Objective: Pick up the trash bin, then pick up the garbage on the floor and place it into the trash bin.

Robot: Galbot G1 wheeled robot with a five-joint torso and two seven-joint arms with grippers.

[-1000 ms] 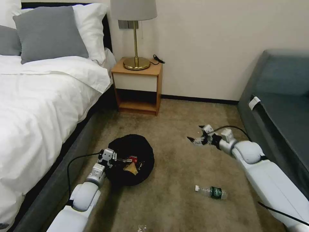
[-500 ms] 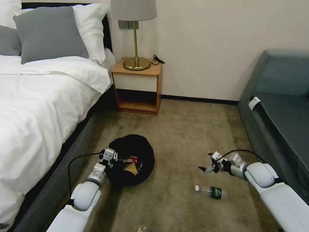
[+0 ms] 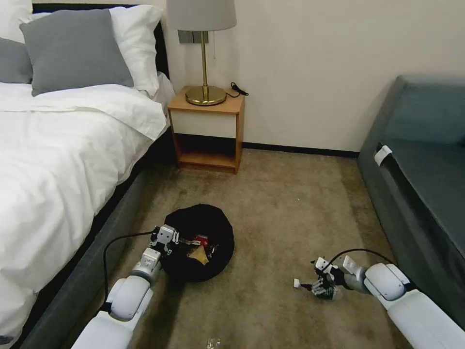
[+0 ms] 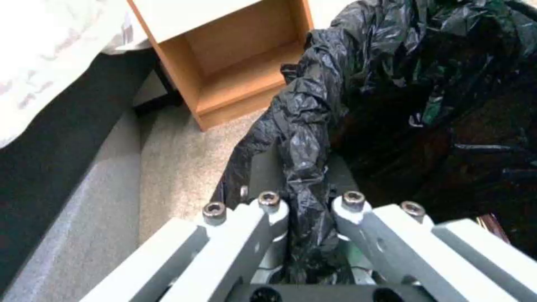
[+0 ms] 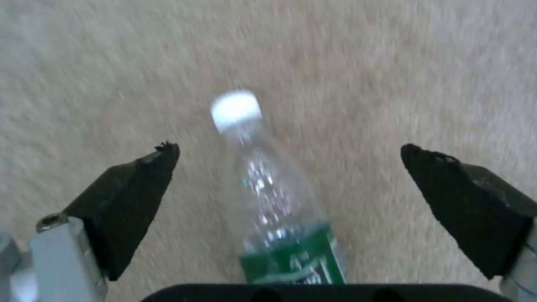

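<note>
The right hand [image 5: 291,167], spread astride the bottle [image 5: 274,201] at lower right, may roll it away on closing, while the left hand [image 4: 305,209] pinches the bin [image 3: 201,240]'s slippery liner.

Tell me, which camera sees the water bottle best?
The right wrist view: the bottle lies on the carpet between the open right gripper fingers, white cap and green label plain. In the head view it is small, partly behind that gripper.

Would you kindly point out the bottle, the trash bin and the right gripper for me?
bottle [image 5: 268,184]: right wrist view, on its clear body above the green label.
trash bin [image 3: 213,223]: head view, on the far rim of its black bag.
right gripper [image 5: 291,176]: right wrist view, midway between its open fingertips.
</note>
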